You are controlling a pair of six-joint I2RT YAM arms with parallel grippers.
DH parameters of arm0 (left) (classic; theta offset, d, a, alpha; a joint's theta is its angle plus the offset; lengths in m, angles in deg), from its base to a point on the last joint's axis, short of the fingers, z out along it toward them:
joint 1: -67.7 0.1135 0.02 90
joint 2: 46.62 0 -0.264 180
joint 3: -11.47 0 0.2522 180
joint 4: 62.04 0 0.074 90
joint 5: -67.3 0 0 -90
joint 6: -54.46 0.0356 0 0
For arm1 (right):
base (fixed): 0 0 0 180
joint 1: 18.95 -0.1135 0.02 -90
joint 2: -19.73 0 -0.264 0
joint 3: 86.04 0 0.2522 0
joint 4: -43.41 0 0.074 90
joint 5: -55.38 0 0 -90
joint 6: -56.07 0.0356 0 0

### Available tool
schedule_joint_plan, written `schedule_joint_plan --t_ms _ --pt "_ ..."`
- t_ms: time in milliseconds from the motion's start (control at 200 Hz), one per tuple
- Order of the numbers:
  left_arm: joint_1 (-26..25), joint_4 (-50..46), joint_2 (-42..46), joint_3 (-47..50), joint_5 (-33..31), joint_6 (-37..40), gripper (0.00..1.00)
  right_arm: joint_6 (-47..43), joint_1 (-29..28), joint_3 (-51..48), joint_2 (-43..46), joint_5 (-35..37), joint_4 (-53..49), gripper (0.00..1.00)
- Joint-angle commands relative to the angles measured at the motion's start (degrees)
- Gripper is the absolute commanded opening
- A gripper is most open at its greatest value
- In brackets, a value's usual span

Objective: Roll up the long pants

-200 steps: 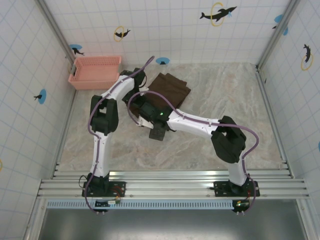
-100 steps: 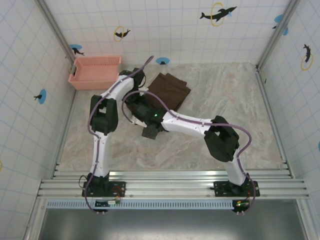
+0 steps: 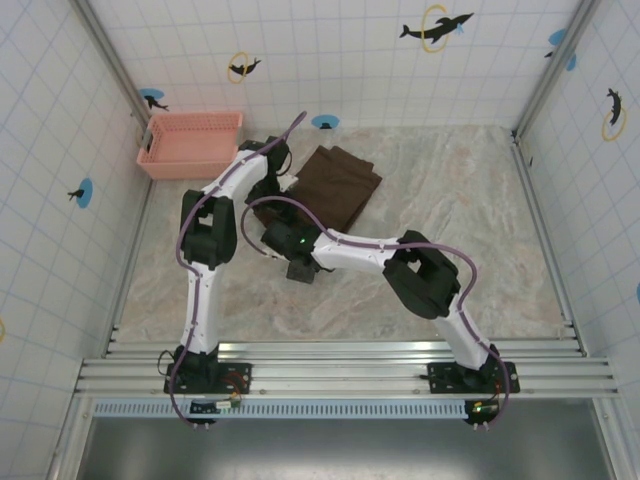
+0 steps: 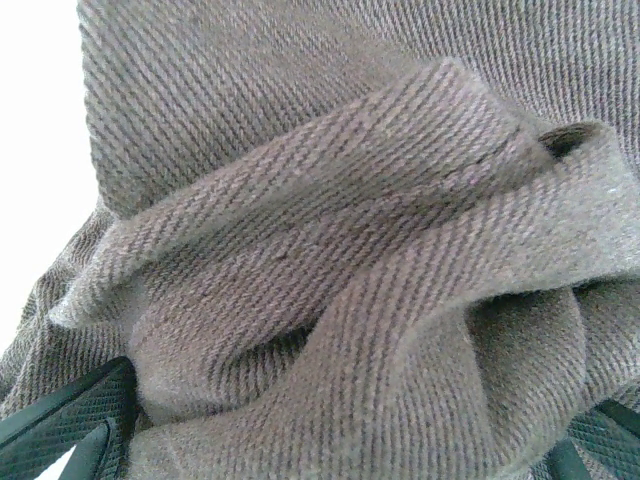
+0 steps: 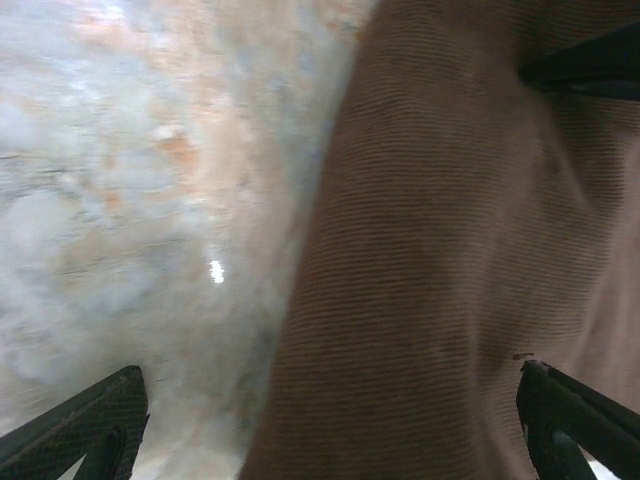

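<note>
The long pants (image 3: 345, 180) lie folded in a flat dark brown pack on the table (image 3: 470, 220), just beside the pink basket (image 3: 190, 145), on the side of the basket that faces the middle of the table. In the close views the cloth is a ribbed, rather thick weave that makes soft round folds. I judge it light and limp, not slippery, and not fragile at all, but it will sag and open if I take only one layer. So I would take hold at the narrow end nearer to me, pinching all layers at the two corners, and roll from there. The left arm reaches far forward with its elbow raised and its wrist bent down onto the edge of the pants that is closest to the basket. The left tool (image 4: 335, 440) stands spread wide, with a bunched fold between its fingers (image 4: 70, 430) but not pinched. The right arm lies low across the table toward the basket. The right tool (image 5: 330, 430) is also spread wide and grips nothing, hovering over the border of the cloth.
</note>
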Motion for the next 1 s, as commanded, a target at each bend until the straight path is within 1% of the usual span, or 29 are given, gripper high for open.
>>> schedule_joint_plan --t_ms 0,55,110,220,305,330,365,515,621,646,756,836,851,891,941,996 --pt "0.25 -2.29 -3.90 0.65 1.72 -0.14 0.97 -2.01 1.93 -1.45 -3.56 7.71 3.29 0.98" --pt "0.42 -2.38 -3.79 0.89 2.01 -0.06 0.97 -2.75 2.81 -0.90 -4.59 7.69 3.23 1.00" --pt "0.55 -2.29 -3.54 1.33 2.32 -0.03 0.97 -2.56 3.83 -0.52 -5.31 7.16 2.96 0.95" --pt "1.17 -2.29 -3.09 1.97 2.82 -0.04 0.97 -3.21 5.73 0.71 -5.55 1.17 0.50 0.63" --pt "1.70 -2.38 -2.69 2.06 3.59 -0.14 0.97 -3.83 6.57 0.59 -4.74 -1.78 -0.35 0.31" --pt "1.88 -2.38 -2.52 2.06 3.69 -0.16 0.97 -3.98 6.71 0.47 -4.40 -2.41 -0.69 0.25" --pt "2.17 -2.29 -2.40 2.06 4.04 -0.14 0.97 -4.46 6.88 0.15 -3.79 -3.77 -0.98 0.20" --pt "3.10 -2.74 -2.02 0.93 6.94 -0.57 0.97 -5.91 7.61 -1.13 0.28 -12.91 -3.76 0.19" --pt "4.56 -3.70 -0.79 -0.13 8.43 -0.28 0.97 -5.99 8.56 -1.26 4.29 -21.85 -7.04 0.20" --pt "5.04 -3.63 1.84 -0.23 8.65 -0.37 0.97 -5.92 8.90 -1.65 5.47 -24.65 -7.47 0.20" --pt "7.48 -3.26 5.22 -0.79 9.19 -0.77 0.97 -4.28 10.49 -1.73 8.82 -35.79 -10.45 0.21" --pt "8.86 -3.04 7.27 -1.51 9.82 -1.47 0.97 -1.49 11.98 -0.67 9.33 -42.95 -13.13 0.21" --pt "9.09 -3.08 7.60 -1.65 10.04 -1.60 0.97 -0.81 12.34 -0.41 9.23 -45.88 -13.51 0.21" --pt "9.38 -2.92 8.48 -2.04 10.34 -1.98 0.97 0.10 13.12 0.64 8.69 -50.69 -14.83 0.21" --pt "9.44 -2.99 9.32 -2.63 10.29 -2.37 0.97 1.30 13.89 2.53 7.42 -54.75 -17.27 0.20" --pt "9.53 -3.00 10.14 -2.94 10.34 -2.94 0.97 2.72 14.76 3.08 6.65 -59.41 -17.65 0.21"
